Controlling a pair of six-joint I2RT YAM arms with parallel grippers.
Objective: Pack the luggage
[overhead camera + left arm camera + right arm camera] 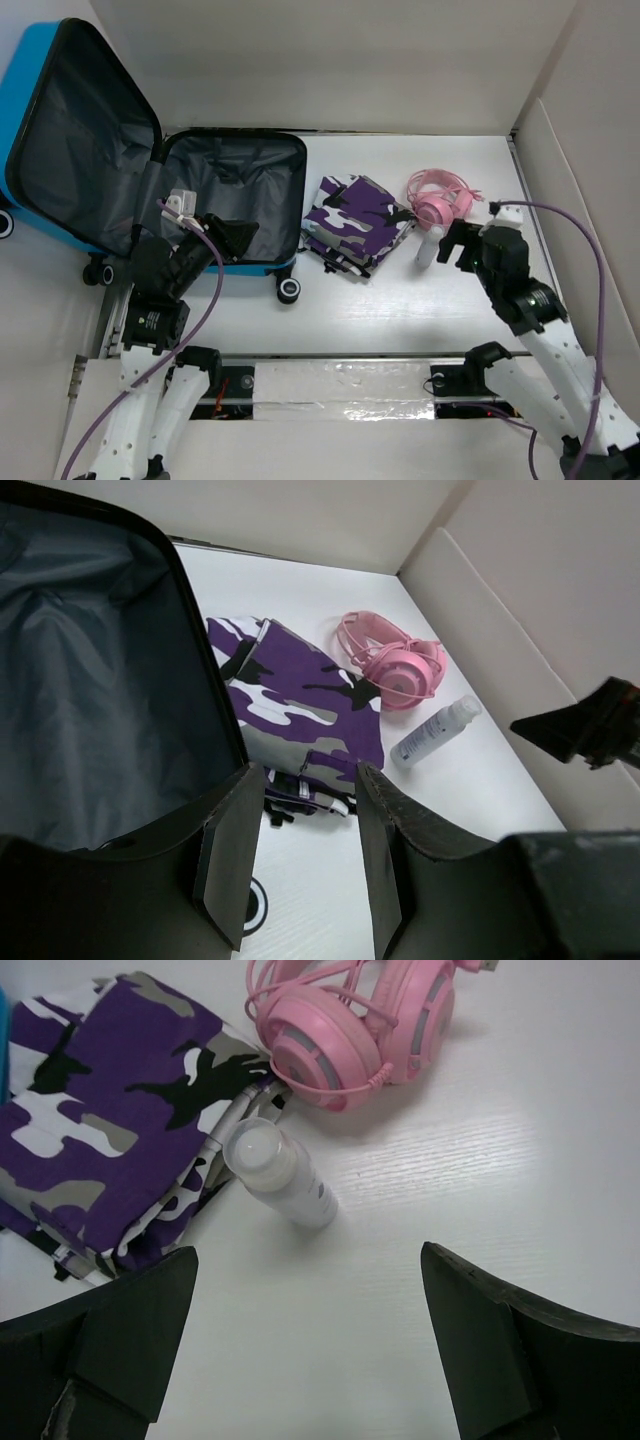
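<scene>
**Location.** The luggage (240,185) lies open at the left of the desk (400,310) with its lid raised. No packed item shows on the grey lining. To its right are a folded purple camouflage cloth (358,222), pink headphones (438,200) and a small clear bottle (280,1175).

**Fingers.** The right fingers (120,1330) stand wide apart and hold nothing. They hover above the desk just short of the bottle. The left fingers (232,860) are parted by a moderate gap and also hold nothing. They hang at the near rim of the luggage.

**Step in hand (judgement).** The right arm appears set to pick up the bottle as the first item for packing.

**Recommendations.**
- The bottle stands upright, left of the midline between the right fingers and slanted to their closing line. The wrist should shift left and turn until the fingers face the bottle's long sides squarely.
- The cap end is at the top, so the grip is better taken on the lower body, away from it.
- Being round and smooth, the bottle is likely to tip or squirt out. The fingers should come down until they straddle it low, then close gently.
- The lift should be straight up before the carry left over the cloth.
- The left arm sits at the luggage rim and should be kept clear of the drop point.
</scene>
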